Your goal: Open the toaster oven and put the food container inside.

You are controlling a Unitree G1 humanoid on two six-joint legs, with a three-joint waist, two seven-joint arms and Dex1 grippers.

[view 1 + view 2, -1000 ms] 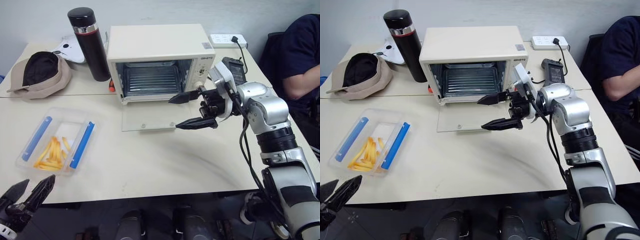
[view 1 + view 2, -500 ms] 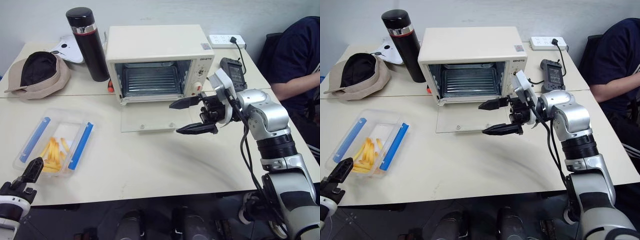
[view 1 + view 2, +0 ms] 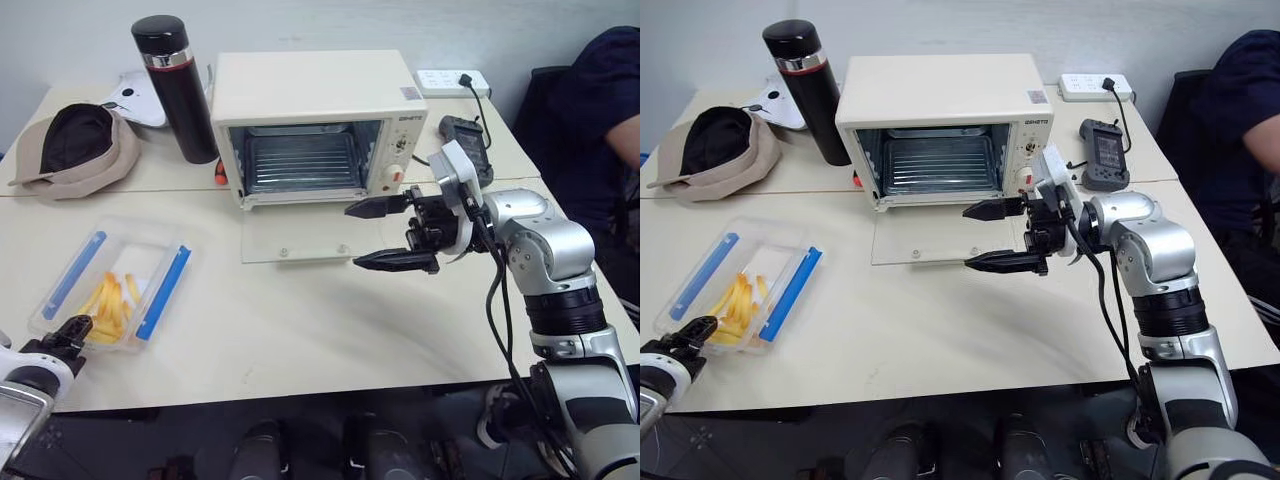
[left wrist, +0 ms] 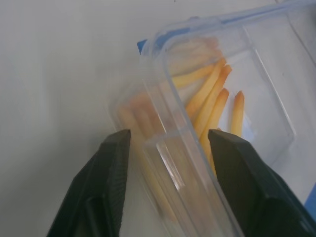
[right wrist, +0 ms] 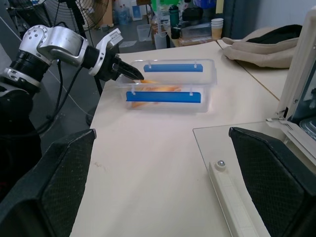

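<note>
Cream table [image 3: 300, 330]: toaster oven [image 3: 315, 120] door down, just beyond wide-spread right gripper [image 3: 385, 235].
Left gripper [image 4: 168, 148] straddles food container [image 3: 110, 285] near wall; fingers [image 4: 106, 182] apparently not yet touching it.

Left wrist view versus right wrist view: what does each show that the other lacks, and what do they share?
Left wrist view: the left gripper with its jaws apart, straddling the food container's end wall, fries just behind it. Right wrist view: the toaster oven with its glass door lying open and flat, and a cap beyond the container. Shared: the container, its fries, the table.
</note>
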